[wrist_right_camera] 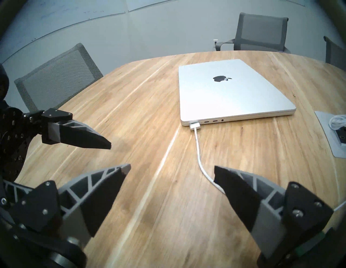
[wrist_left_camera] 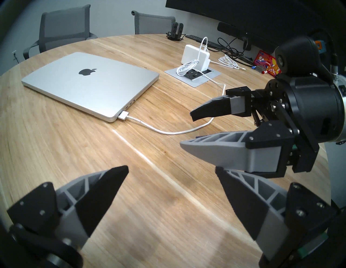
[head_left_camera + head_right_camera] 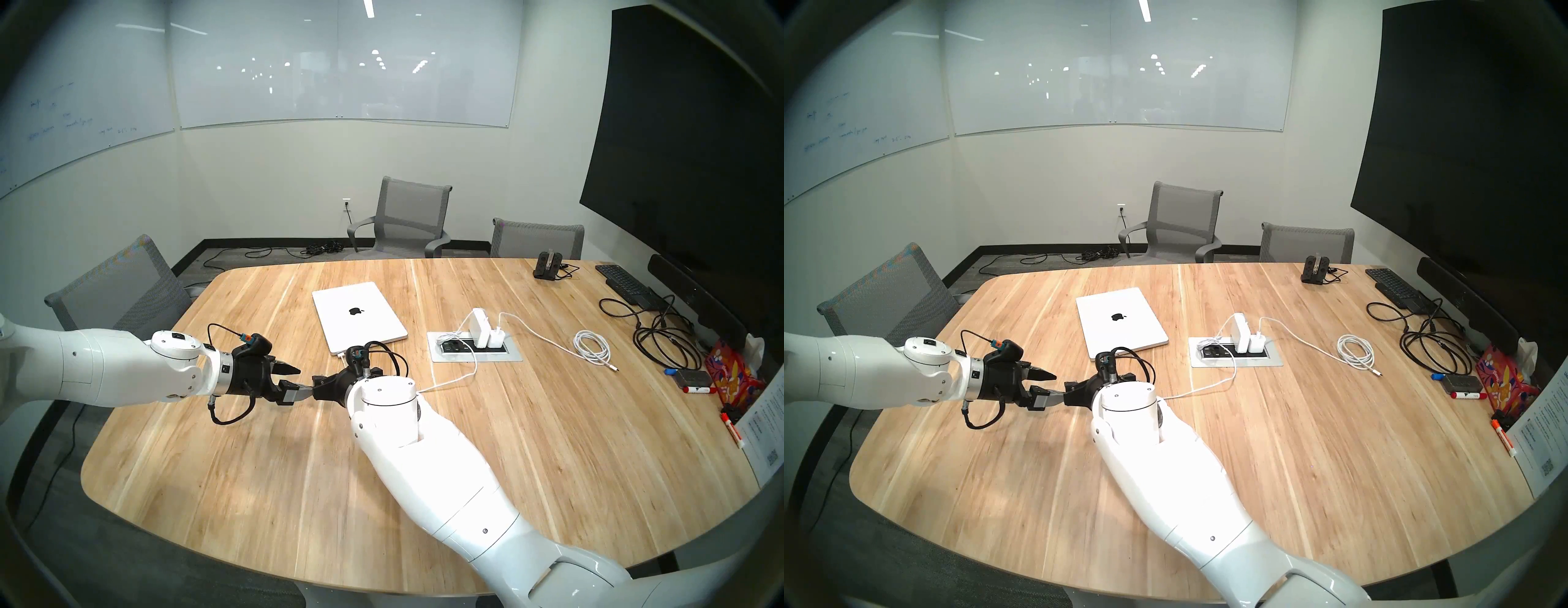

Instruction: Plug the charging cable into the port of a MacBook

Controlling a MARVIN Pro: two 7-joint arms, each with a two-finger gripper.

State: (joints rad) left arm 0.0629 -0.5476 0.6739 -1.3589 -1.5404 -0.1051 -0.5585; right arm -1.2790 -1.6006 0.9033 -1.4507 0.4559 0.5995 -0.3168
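Both my grippers, left and right, hang spread and empty; the charging cable sits against the MacBook corner port. Snagging that slack cord could yank it loose.

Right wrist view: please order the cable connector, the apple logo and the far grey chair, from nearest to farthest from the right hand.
From the right hand:
1. Cable connector, at the MacBook's near corner.
2. Apple logo, centred on the lid.
3. Grey chair, beyond the table.

You see glossy white arms — black wrists, looped black cables, and grey-ribbed end effector fingers with black pads, silver screws.
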